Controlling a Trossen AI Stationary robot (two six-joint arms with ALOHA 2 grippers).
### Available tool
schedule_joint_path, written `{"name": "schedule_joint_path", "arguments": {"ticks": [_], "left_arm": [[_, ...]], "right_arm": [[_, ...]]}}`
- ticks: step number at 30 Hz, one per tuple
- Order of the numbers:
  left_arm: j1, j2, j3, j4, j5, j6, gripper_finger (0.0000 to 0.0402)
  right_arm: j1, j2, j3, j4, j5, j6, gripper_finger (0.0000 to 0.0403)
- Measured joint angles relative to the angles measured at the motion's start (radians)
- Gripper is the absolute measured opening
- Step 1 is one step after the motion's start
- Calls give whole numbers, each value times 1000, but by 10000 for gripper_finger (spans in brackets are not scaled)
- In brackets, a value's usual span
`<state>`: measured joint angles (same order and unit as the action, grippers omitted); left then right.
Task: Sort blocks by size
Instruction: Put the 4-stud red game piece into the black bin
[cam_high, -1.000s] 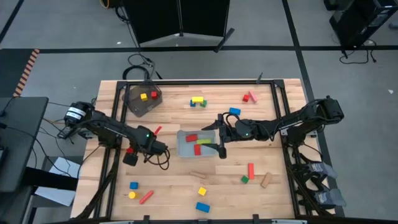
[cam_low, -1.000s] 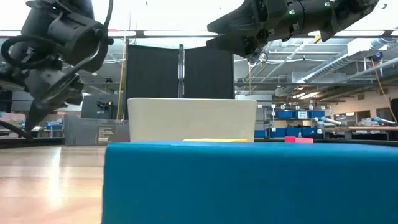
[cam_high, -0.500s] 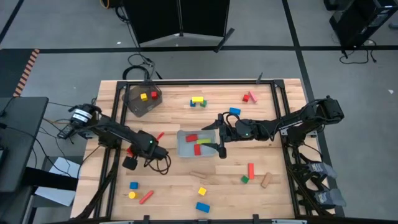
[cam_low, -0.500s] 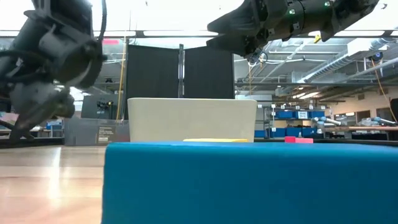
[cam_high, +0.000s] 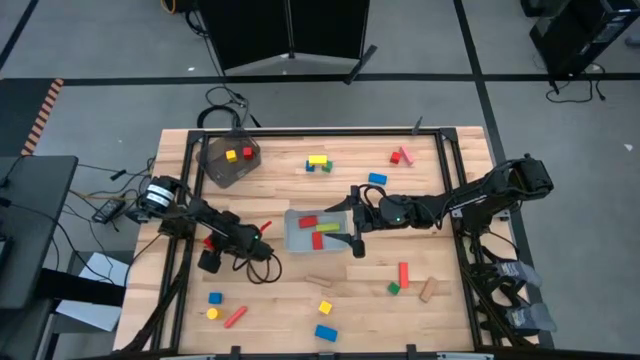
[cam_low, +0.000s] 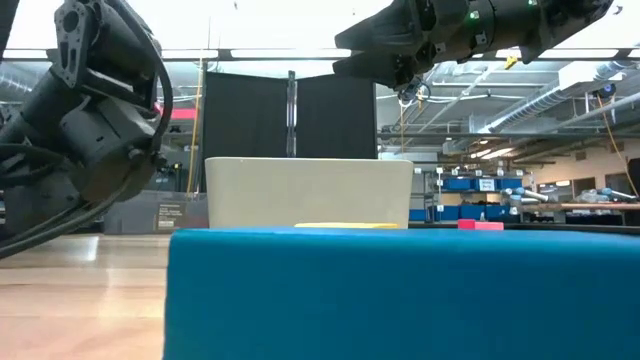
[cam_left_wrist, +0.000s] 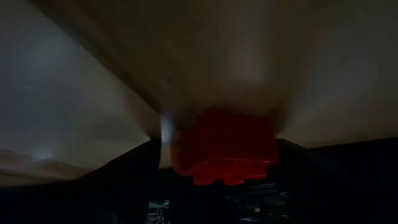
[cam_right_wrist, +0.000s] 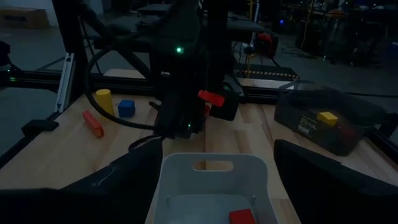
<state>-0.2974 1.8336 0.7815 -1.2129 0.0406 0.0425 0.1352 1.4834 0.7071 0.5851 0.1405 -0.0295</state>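
One camera looks straight down on the whole surface (cam_high: 300, 290), another sits level right behind a blue block (cam_low: 400, 290), and the right wrist camera faces the tray (cam_right_wrist: 208, 186) while the left faces a red block closely.

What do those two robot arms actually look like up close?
Both arms are dark, jointed tubes with black cables looping alongside. The left arm has a white-banded joint near its base. The right arm shows a small green light near its wrist. Each ends in two dark fingers.
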Motion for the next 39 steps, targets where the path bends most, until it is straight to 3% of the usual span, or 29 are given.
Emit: {"name": "schedule_joint_path", "arguments": {"ticks": [9,17,24,29,32,36,39], "left_arm": [[1,1,-2,5,-22,-23,146],[1,-22,1,-8,19,-28,146],[28,-192,45,-68,25,-81,146],[75,-352,99,-89,-62,-175,146],[130,-435,136,-84,-172,-258,146],[256,-519,175,-35,-338,-378,146],[376,-565,179,69,-395,-410,146]], "right_arm": [[0,0,0,-1,0,-13,320],[0,0,0,-1,0,-18,320],[0,0,0,4,0,-19,320],[0,0,0,7,0,-20,320],[0,0,0,14,0,-24,320],[0,0,0,24,0,-31,320],[0,0,0,28,0,-34,320]]}}
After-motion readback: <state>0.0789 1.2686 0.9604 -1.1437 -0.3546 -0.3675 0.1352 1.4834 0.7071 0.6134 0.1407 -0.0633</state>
